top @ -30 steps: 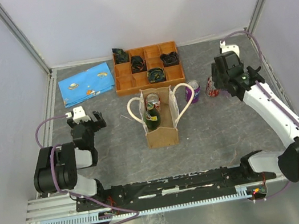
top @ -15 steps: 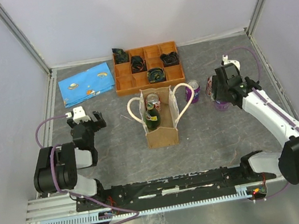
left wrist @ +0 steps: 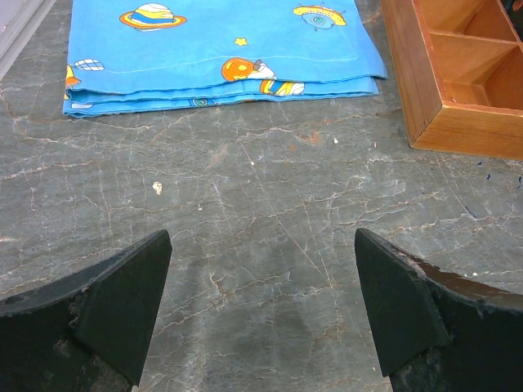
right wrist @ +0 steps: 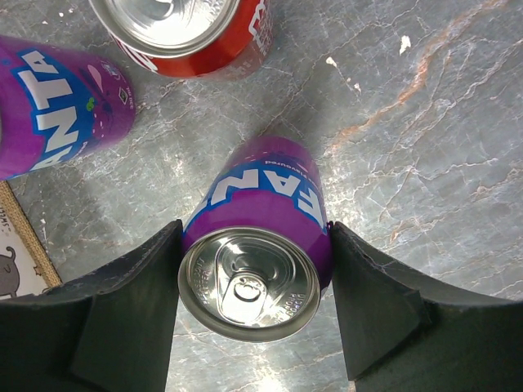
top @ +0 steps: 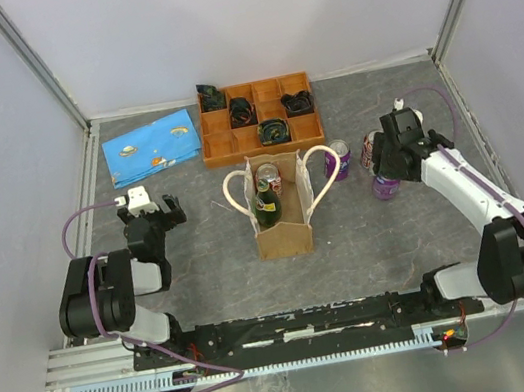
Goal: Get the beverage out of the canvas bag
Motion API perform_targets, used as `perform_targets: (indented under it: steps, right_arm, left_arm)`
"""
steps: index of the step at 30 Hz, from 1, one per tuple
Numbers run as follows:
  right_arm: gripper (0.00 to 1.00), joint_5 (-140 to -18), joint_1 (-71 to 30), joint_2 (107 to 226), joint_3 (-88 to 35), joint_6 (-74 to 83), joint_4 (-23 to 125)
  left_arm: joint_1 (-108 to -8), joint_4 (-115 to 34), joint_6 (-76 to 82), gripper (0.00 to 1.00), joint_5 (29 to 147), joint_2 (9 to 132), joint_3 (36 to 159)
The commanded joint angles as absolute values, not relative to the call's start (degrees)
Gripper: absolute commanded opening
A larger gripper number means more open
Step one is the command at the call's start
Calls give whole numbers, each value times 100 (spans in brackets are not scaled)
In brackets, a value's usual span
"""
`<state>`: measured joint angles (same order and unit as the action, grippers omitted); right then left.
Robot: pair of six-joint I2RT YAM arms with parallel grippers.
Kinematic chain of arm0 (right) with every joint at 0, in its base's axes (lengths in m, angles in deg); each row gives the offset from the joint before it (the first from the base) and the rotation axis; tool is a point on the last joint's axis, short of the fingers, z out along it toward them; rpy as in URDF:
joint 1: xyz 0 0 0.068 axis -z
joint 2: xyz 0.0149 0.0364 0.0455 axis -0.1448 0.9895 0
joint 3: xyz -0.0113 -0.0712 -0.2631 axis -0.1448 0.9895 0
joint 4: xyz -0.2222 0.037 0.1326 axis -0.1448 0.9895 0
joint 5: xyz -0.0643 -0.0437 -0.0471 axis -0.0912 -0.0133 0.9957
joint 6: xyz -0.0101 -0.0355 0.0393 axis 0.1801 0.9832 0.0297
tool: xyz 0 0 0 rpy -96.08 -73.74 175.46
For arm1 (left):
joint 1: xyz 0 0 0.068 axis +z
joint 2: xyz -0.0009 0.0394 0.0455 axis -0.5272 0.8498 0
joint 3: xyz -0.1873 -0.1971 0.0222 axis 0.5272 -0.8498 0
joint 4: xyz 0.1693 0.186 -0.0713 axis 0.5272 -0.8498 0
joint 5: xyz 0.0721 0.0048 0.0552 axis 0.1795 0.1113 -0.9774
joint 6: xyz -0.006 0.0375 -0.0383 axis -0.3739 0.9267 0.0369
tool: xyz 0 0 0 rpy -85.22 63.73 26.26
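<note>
White-and-black arms (top: 463,186), purple cables (top: 66,236)

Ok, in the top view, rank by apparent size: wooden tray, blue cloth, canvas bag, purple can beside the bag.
Wooden tray
then blue cloth and canvas bag, too alike to rank, the bag standing taller toward the camera
purple can smallest

The top camera looks steeply down from behind the arms (top: 463,186) over the whole worktop (top: 212,256). The left wrist camera, low and close, faces forward past its fingers (left wrist: 122,302) to the cloth (left wrist: 221,33) and tray (left wrist: 441,122) corner. The right wrist camera looks straight down, near, onto a can (right wrist: 253,261). The top view shows all three.
</note>
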<state>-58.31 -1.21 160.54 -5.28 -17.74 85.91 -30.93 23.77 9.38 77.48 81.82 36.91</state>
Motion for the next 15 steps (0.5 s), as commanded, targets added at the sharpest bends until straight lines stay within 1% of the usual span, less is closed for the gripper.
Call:
perform_targets:
  steps: [1, 4, 5, 6, 7, 9, 10, 12, 13, 14, 15]
  right_arm:
    - [6, -5997, -9, 16088, -654, -1939, 8305]
    - [6, -6049, 33, 16138, -642, -1981, 8369]
    - [8, -6057, 37, 16158, -630, -1991, 8380]
    - [13, -6072, 50, 16180, -617, -1979, 8382]
    - [26, -6094, 59, 16197, -607, -1982, 8389]
    - [56, -6110, 69, 16248, -610, -1998, 8418]
    - [67, -6094, 67, 16275, -623, -2017, 8456]
    - [81, -6068, 68, 16350, -637, -2026, 8515]
    - [93, -6059, 68, 16371, -646, -2034, 8543]
    - [98, -6058, 68, 16378, -638, -2037, 8548]
    - [99, -6058, 71, 16372, -643, -2039, 8549]
  left_arm:
    - [-3111, 2607, 1181, 99, 7739, 8218, 3827]
    - [-3111, 2608, 1181, 99, 7738, 8218, 3826]
    - [-3111, 2610, 1181, 99, 7738, 8217, 3826]
    - [-3111, 2608, 1183, 99, 7739, 8212, 3826]
    - [-3110, 2610, 1181, 99, 7739, 8217, 3826]
    - [-3111, 2608, 1183, 99, 7733, 8218, 3826]
    - [-3111, 2604, 1181, 99, 7738, 8215, 3826]
    - [-3112, 2603, 1182, 99, 7739, 8219, 3826]
    - [-3113, 2606, 1185, 99, 7732, 8216, 3822]
    - [-3114, 2609, 1181, 99, 7736, 8219, 3826]
    - [-3112, 2607, 1181, 99, 7738, 8215, 3826]
